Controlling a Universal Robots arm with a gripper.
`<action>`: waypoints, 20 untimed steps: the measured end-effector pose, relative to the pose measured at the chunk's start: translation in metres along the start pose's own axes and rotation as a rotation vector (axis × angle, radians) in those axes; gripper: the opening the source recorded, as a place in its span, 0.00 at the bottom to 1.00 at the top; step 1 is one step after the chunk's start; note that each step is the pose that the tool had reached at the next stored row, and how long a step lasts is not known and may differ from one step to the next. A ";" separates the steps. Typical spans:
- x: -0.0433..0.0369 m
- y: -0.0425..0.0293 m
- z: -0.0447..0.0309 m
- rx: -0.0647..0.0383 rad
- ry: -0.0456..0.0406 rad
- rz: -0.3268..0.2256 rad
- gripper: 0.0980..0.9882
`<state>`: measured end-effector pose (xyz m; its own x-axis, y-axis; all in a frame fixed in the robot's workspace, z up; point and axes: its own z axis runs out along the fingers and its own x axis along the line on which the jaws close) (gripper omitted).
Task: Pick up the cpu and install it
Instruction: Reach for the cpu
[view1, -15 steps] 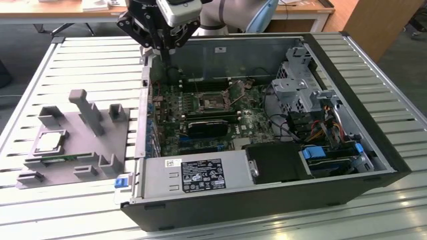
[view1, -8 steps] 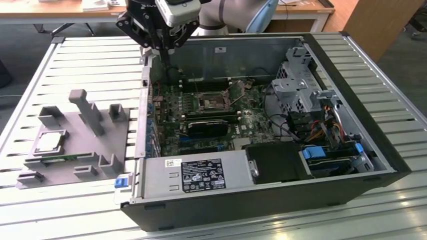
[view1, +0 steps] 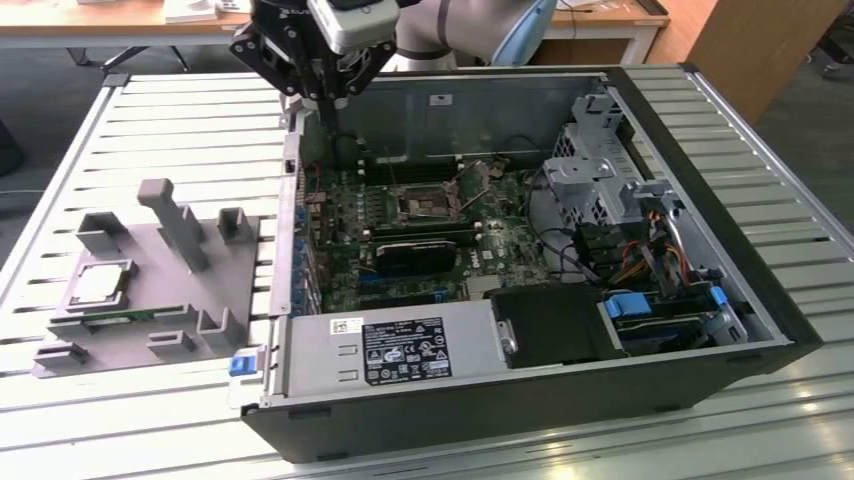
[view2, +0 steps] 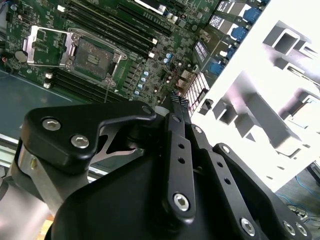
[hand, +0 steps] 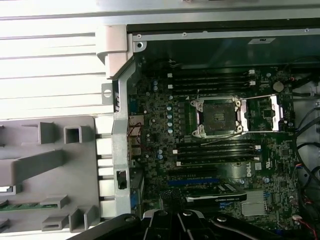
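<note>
Cpu (view1: 104, 283): lies flat, silver top up, on grey fixture (view1: 134, 345), at the exterior view's left, outside the computer case (view1: 534, 400).
Gripper (view1: 328, 125): fingers pressed together, grasping nothing, above the case's far left edge, well apart from the cpu.

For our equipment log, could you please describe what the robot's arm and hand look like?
The arm is pale grey and rounded, with a light blue joint cap. The hand is matt black: angular plates held by silver screws and slim fingers with ribbed tips.
</note>
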<state>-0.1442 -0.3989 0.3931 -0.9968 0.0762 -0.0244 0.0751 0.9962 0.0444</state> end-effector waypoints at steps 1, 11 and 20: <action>0.0002 0.0000 0.0000 0.000 0.0000 0.000 0.01; 0.0047 -0.0004 0.0000 0.000 -0.0001 0.000 0.01; 0.0097 -0.0008 0.0001 0.000 0.0000 0.000 0.01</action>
<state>-0.1540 -0.3989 0.3927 -0.9968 0.0762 -0.0245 0.0751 0.9962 0.0444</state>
